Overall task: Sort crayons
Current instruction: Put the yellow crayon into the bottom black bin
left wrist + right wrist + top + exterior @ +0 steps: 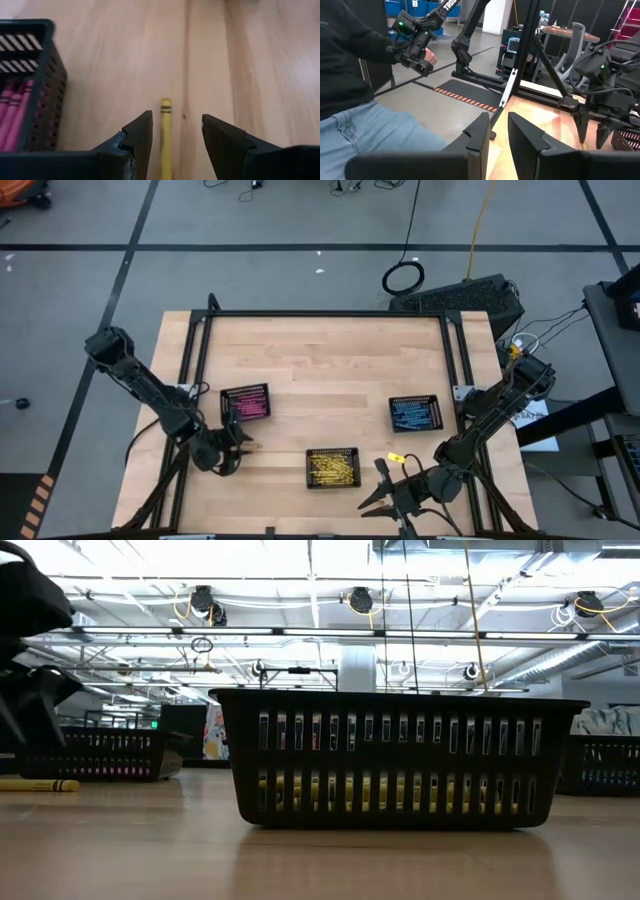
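Note:
A yellow crayon (165,137) lies flat on the wooden table, beside the black mesh tray of pink crayons (246,402). My left gripper (172,135) is open, low over the table, with one finger on either side of the crayon and a gap to each. The crayon and gripper also show in the low view: the crayon (38,784) on the table, the gripper (30,700) just above it. My right gripper (378,490) is open and empty near the table's front edge, right of the tray of yellow crayons (332,467). A tray of blue crayons (415,413) stands at the right.
A small yellow tag is fixed on the right arm's cable. A person (365,100) in jeans sits at the table's front side holding a hand controller. The table's far half (330,350) is bare wood.

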Controlling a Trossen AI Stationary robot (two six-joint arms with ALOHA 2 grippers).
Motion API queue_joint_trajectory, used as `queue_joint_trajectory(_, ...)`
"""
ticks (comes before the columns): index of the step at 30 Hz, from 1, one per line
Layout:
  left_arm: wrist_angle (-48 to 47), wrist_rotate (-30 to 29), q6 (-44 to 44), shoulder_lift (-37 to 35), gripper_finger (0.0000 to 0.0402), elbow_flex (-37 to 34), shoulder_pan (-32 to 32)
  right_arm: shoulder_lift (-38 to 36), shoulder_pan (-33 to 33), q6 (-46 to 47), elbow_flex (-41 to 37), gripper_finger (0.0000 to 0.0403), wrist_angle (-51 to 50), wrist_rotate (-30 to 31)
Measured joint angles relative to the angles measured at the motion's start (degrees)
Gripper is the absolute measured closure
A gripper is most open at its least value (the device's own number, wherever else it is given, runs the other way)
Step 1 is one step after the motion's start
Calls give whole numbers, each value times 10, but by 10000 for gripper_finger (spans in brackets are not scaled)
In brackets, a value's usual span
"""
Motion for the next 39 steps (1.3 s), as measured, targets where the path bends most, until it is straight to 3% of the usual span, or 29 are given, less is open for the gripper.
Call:
queue_joint_trajectory(12, -30, 12, 7, 34, 232, 0, -4, 0, 0, 0, 0, 348, 0, 0)
queue_joint_trajectory(29, 33, 28, -16, 84, 391, 1, -4, 0, 3, 17, 0, 348, 18, 0)
queue_joint_trajectory(35, 48, 45, -17, 85, 394, 55, -4, 0, 12, -11, 0, 348, 34, 0)
queue_joint_trajectory(39, 72, 40, 34, 86, 393, 106, -4, 0, 11, -12, 0, 348, 35, 0)
